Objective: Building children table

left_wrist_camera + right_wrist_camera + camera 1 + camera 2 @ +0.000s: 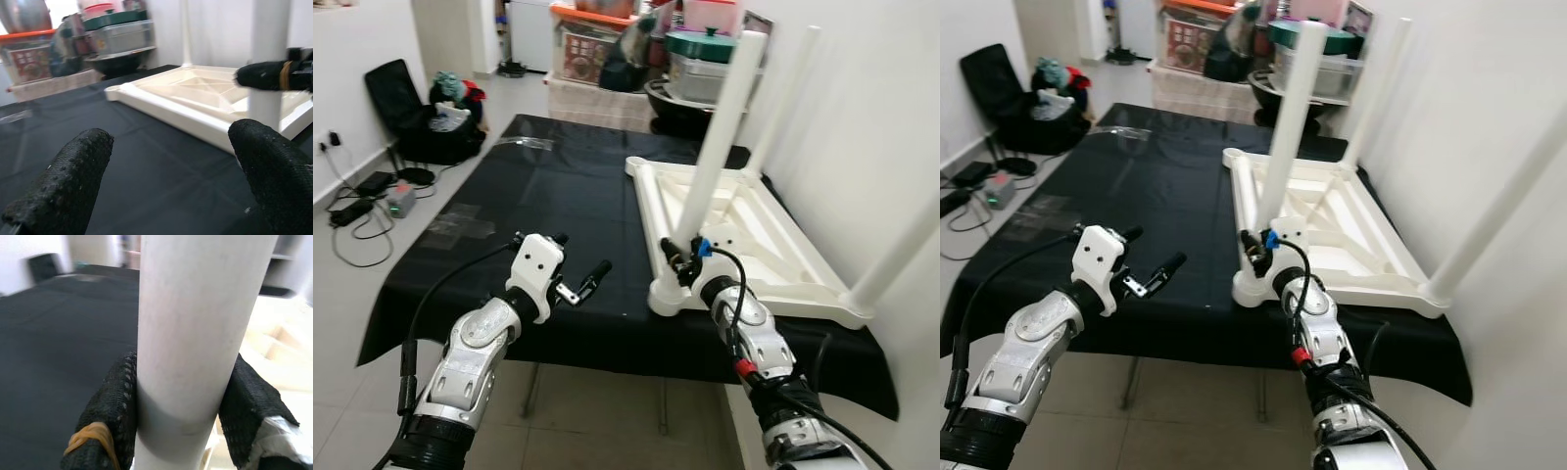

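White plastic makes up the children's tabletop (773, 245), which lies upside down on the black-covered desk (548, 196), toward the desk's wall-side edge. Several round white legs stand up from its corners. The near leg (720, 137) rises from the corner closest to the robot, and the right gripper (685, 262) grasps it low down, just above the socket; its jaws are clenched on the leg, one black finger (115, 406) pressed to each side of the tube. A yellow rubber band (90, 433) rings one finger.

The left gripper (573, 274) hovers over the bare black cloth, beside the tabletop's near corner and apart from it. Its jaws are released, the two black fingers (63, 181) spread wide with nothing between them, pointing forward across the cloth toward the tabletop's far end.

Beyond the jaws, past the far end of the desk, storage boxes and a green-lidded pot (700, 44) are stacked. A black chair (396, 98) with bags stands on the tiled floor to the left, near cables and a power adapter (399, 201).
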`<state>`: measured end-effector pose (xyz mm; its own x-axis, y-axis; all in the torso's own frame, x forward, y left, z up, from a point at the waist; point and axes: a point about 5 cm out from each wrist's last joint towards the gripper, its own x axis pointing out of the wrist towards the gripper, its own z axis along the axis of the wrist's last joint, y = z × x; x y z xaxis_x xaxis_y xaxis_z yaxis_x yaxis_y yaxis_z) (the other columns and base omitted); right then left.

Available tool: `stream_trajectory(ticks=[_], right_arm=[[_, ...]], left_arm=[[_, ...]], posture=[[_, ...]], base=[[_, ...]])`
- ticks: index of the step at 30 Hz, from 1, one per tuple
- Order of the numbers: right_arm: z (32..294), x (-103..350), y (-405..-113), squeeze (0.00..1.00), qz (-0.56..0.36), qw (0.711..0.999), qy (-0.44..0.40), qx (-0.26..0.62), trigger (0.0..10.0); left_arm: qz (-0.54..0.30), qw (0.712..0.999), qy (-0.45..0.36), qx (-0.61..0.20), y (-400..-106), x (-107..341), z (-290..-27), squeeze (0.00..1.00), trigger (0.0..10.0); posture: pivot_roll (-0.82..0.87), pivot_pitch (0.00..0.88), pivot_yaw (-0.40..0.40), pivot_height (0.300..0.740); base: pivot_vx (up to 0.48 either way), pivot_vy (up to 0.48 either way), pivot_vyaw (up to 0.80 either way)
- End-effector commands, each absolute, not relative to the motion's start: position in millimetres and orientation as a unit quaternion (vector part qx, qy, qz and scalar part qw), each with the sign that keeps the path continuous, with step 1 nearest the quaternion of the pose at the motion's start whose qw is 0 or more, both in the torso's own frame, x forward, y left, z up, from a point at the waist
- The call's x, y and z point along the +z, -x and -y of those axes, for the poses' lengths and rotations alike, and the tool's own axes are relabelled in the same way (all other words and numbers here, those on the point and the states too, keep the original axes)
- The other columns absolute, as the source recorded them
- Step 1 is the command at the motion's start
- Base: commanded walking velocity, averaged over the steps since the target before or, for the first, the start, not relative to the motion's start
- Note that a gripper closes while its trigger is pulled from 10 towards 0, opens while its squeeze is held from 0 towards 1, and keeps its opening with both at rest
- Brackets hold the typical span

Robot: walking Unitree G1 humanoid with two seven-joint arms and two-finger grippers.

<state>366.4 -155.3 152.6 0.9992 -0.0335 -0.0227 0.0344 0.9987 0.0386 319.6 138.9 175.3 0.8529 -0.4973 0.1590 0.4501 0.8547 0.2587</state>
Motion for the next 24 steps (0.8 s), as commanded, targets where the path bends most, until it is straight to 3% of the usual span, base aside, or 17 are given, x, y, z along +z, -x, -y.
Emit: stream_trajectory(ticks=[1,5,11,12,13,15,16,21,22,24], right_arm=[[186.1,125.4,-347.4,0.00,-0.079,0.981,-0.032,-0.173,0.0],[187.8,126.0,-323.9,0.00,-0.082,0.959,-0.046,-0.266,0.0],[177.8,136.0,-321.3,0.00,-0.068,0.958,-0.057,-0.273,0.0],[171.3,141.2,-323.7,0.00,-0.061,0.961,-0.060,-0.264,2.0],[165.7,145.9,-326.6,0.00,-0.048,0.965,-0.073,-0.248,10.0],[162.2,149.0,-328.1,0.00,-0.042,0.966,-0.081,-0.242,10.0],[165.0,155.2,-329.3,1.00,-0.029,0.967,-0.074,-0.243,10.0],[170.8,162.2,-329.4,1.00,-0.023,0.967,-0.068,-0.244,10.0],[175.2,166.7,-331.2,0.00,-0.016,0.970,-0.066,-0.234,10.0],[178.9,169.6,-332.7,0.00,-0.012,0.972,-0.063,-0.228,10.0]], left_arm=[[0.107,0.956,-0.110,-0.251,-321.9,175.3,-135.2,0.00,10.0],[0.108,0.955,-0.108,-0.254,-321.9,175.9,-130.9,0.00,10.0],[0.106,0.957,-0.112,-0.247,-324.1,176.5,-134.2,0.00,10.0],[0.106,0.957,-0.113,-0.243,-325.3,177.0,-135.8,0.00,10.0],[0.106,0.958,-0.114,-0.240,-326.0,176.7,-137.0,0.00,10.0],[0.106,0.959,-0.114,-0.238,-326.3,176.3,-137.4,0.00,10.0],[0.106,0.960,-0.111,-0.235,-325.5,175.1,-136.6,0.00,10.0],[0.106,0.960,-0.109,-0.235,-324.4,174.5,-136.1,0.00,10.0],[0.106,0.960,-0.109,-0.233,-324.5,174.5,-137.4,0.00,10.0],[0.105,0.961,-0.110,-0.232,-324.8,174.5,-138.5,0.00,10.0]], posture=[[0.11,0.000,-0.129,0.740],[0.11,0.000,-0.127,0.740],[0.11,0.000,-0.125,0.740],[0.11,0.000,-0.131,0.740],[0.11,0.000,-0.133,0.740],[0.11,0.000,-0.133,0.740],[0.11,0.000,-0.137,0.740],[0.11,0.000,-0.138,0.740],[0.12,0.000,-0.139,0.740],[0.11,0.000,-0.137,0.740]], base=[[0.000,0.000,0.00],[0.000,0.000,0.00],[0.000,0.000,0.00],[0.000,0.000,0.00],[0.000,0.000,0.00],[0.000,0.000,0.00],[0.000,0.000,0.00],[0.000,0.000,0.00],[0.000,0.000,0.00],[0.000,0.000,0.00]])
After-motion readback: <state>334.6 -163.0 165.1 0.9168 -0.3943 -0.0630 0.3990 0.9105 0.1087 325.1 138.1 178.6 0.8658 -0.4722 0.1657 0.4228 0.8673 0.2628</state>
